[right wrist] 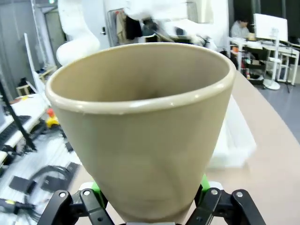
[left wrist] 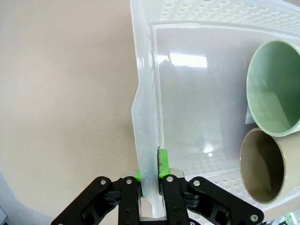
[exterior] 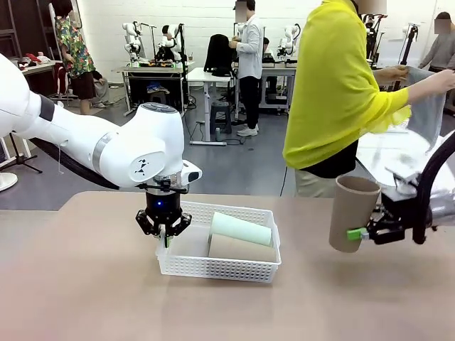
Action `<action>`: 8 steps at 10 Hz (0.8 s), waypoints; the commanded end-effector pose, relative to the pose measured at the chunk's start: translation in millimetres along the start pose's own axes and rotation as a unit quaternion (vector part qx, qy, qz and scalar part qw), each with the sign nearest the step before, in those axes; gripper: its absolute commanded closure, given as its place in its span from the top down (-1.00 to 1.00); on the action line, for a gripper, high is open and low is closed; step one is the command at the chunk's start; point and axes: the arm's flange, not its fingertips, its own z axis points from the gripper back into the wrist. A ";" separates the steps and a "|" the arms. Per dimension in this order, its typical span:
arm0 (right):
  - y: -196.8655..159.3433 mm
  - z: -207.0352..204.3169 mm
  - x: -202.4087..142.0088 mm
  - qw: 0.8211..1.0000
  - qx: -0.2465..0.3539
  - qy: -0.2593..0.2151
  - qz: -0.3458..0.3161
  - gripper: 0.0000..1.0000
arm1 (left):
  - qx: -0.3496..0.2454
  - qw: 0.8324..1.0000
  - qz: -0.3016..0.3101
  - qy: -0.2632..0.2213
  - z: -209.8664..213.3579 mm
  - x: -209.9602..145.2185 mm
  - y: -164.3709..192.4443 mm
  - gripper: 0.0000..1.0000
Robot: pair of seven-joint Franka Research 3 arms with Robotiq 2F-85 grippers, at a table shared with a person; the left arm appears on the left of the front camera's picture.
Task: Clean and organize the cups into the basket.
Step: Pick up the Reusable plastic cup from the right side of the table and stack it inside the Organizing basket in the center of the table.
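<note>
The white lattice basket (exterior: 186,264) sits mid-table with a mint green cup (exterior: 242,229) and a tan cup (exterior: 240,249) lying side by side in it. My left gripper (exterior: 164,231) points down and is shut on the basket's left wall; in the left wrist view the gripper (left wrist: 151,180) pinches that wall (left wrist: 145,117), with the mint cup (left wrist: 274,89) and tan cup (left wrist: 265,166) mouths facing the camera. At the right, my right gripper (exterior: 364,233) is shut on another tan cup (exterior: 352,213), held upright above the table. In the right wrist view that cup (right wrist: 145,126) sits between the green pads (right wrist: 205,180).
A person in a yellow top (exterior: 334,92) stands at the far right side, holding a grey cloth (exterior: 426,106) in raised hands. Bare tan table (exterior: 85,298) lies in front of and left of the basket.
</note>
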 end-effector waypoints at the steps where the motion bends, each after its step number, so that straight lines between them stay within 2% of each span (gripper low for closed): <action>1: 39.1 -2.0 78.8 1.000 0.004 0.019 0.002 -1.00 | 0.001 1.000 -0.001 -0.001 1.2 -0.6 -0.2 -1.00; 2: 37.6 3.7 87.8 1.000 -0.010 0.010 -0.007 -1.00 | 0.001 1.000 -0.001 -0.001 1.2 -0.6 -0.2 -1.00; 3: 31.5 8.2 82.9 0.998 -0.051 0.000 -0.036 -1.00 | 0.001 1.000 -0.001 -0.001 1.2 -0.6 -0.2 -1.00; 4: 43.4 -0.4 87.7 1.000 0.004 0.017 0.008 -1.00 | 0.001 1.000 -0.001 -0.001 1.2 -0.6 -0.2 -1.00; 7: 43.4 -0.4 87.7 1.000 0.004 0.017 0.008 -1.00 | 0.001 1.000 -0.001 -0.001 1.2 -0.6 -0.2 -1.00; 8: 45.3 3.2 93.2 1.000 -0.007 0.017 -0.001 0.63 | 0.001 1.000 -0.001 -0.001 1.2 -0.6 -0.2 -1.00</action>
